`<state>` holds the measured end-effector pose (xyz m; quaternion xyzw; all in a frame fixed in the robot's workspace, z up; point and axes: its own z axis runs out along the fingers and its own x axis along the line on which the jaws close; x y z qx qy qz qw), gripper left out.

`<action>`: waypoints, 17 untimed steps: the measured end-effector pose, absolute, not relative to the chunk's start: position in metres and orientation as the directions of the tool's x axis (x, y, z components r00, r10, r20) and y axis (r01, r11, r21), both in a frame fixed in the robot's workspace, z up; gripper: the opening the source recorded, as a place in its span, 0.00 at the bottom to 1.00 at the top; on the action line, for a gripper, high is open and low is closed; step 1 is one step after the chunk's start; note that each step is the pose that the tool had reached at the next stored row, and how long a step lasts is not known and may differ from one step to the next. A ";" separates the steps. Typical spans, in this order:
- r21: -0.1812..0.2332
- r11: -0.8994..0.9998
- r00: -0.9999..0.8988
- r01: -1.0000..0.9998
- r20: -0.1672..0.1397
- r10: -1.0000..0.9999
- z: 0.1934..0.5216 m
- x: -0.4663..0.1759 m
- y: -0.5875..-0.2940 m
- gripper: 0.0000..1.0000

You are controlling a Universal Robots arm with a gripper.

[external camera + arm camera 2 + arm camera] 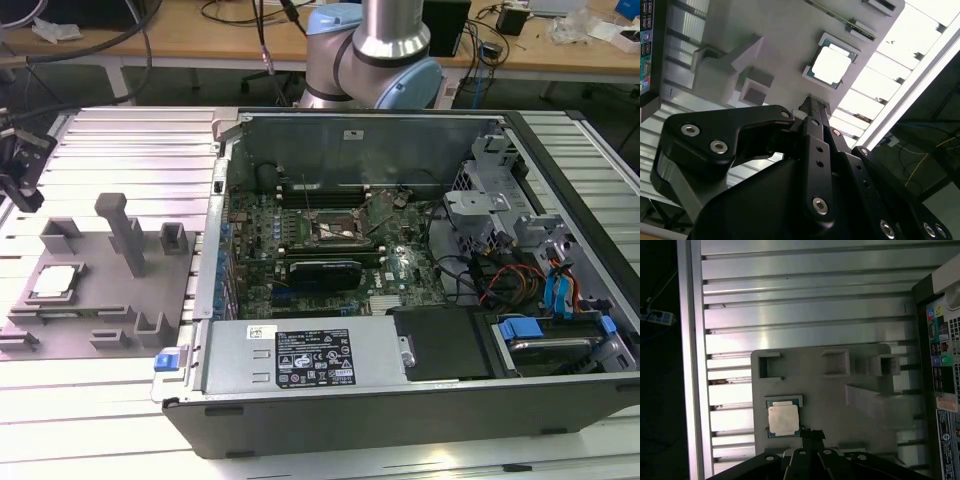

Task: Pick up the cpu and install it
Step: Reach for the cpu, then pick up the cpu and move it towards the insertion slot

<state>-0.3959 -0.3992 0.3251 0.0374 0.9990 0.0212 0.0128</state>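
**Gripper closed, hanging tips-down**

The arm (383, 30) stands at the far side of the exterior view. It is a silver tube rising from pale blue-capped joints (345, 65) and running out of the picture at the top. Its black wrist end (22, 165) hangs at the exterior view's left edge.

In the second wrist view the gripper (812, 106) is seen from behind. Black link plates (715, 140) with silver bolt heads spread from the body and narrow to the two fingers (816, 145). The fingers lie side by side, tips meeting, with no gap visible between them. The first wrist view shows the same closed tips (811, 433) from the other side — they grip nothing and point downward in the air.
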 end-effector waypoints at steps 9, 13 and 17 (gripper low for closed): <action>0.043 0.996 -0.997 0.074 -0.024 0.075 0.324 -0.397 -0.399 0.11; 0.043 0.996 -0.997 0.074 -0.024 0.075 0.323 -0.398 -0.399 0.11; 0.043 0.996 -0.997 0.074 -0.024 0.075 0.320 -0.399 -0.399 0.11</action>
